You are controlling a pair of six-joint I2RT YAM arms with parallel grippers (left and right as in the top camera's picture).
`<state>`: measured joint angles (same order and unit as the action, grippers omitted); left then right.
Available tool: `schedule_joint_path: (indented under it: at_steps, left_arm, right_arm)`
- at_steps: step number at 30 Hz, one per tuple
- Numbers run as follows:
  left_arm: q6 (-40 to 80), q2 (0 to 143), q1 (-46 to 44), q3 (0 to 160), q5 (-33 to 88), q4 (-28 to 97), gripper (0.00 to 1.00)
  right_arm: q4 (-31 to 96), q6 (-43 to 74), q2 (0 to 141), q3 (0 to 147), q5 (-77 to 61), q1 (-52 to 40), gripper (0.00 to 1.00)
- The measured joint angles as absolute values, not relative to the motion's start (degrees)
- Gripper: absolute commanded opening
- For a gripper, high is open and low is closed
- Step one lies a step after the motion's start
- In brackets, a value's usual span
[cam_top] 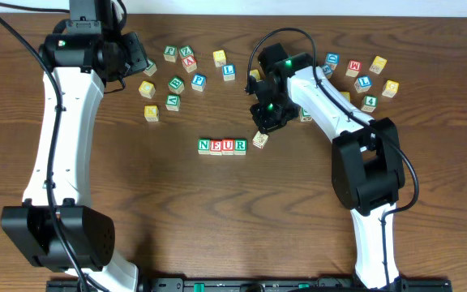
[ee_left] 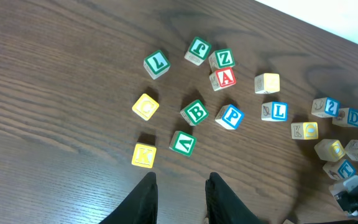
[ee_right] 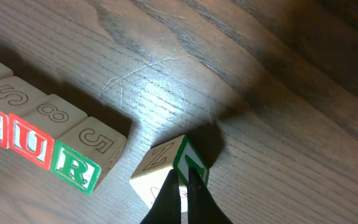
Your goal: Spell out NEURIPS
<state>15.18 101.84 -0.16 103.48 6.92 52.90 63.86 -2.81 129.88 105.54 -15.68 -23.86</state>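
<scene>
- NEUR row (cam_top: 222, 146) stands finished; I, P, S left.
- Right gripper (ee_right: 184, 177), shut, touches a tilted cube (ee_right: 157, 163) just right of R.
- Left gripper (ee_left: 180, 180) partly open, empty.

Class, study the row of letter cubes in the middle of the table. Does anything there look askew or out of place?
Yes. The cube just past the green R sits turned on the diagonal, apart from the straight N-E-U-R row, so it breaks the line. The shut right pincer is at it.
</scene>
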Motion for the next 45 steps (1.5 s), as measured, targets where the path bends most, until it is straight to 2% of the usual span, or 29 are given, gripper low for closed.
schedule_joint_path:
  at_steps: [25,45]
  left_arm:
    - [15.18,101.84,-0.16,103.48,6.92,52.9,0.26]
    - [15.18,101.84,-0.14,103.48,6.92,52.9,0.26]
  right_arm:
    - [56.93,-2.55,127.28,96.25,-12.16,-20.75,0.09]
    - [58.92,-1.17,127.28,96.27,-14.11,-19.31,0.06]
